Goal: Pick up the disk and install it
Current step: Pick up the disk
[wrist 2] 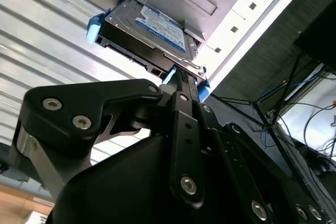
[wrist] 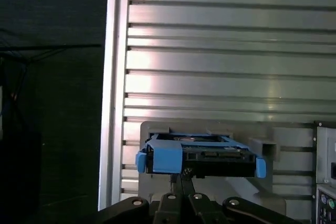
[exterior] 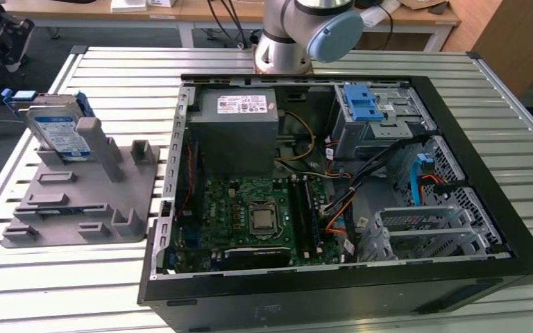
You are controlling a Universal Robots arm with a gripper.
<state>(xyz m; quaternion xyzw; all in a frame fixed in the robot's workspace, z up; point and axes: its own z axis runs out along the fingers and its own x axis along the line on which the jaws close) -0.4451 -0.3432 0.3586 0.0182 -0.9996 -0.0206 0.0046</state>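
The disk (exterior: 60, 130), a silver drive with a white-and-blue label in blue carrier rails, leans tilted in a slot of the grey fixture (exterior: 81, 201) at the exterior view's left. In both wrist views the disk (wrist 2: 149, 35) (wrist: 202, 156) lies just beyond my fingertips. My gripper (wrist: 180, 176) (wrist 2: 182, 83) points at the disk's edge, and its black fingers (wrist 2: 185, 109) are pressed together with nothing between them. Whether the tips touch the disk I cannot tell.
An open black computer case (exterior: 488, 187) lies on the slatted metal table (exterior: 109, 69), right of the fixture. Inside are a grey power-supply box (exterior: 239, 128), a green motherboard (exterior: 257, 215), a blue-latched drive cage (exterior: 373, 114) and cables. The arm's base (exterior: 285, 41) stands behind the case.
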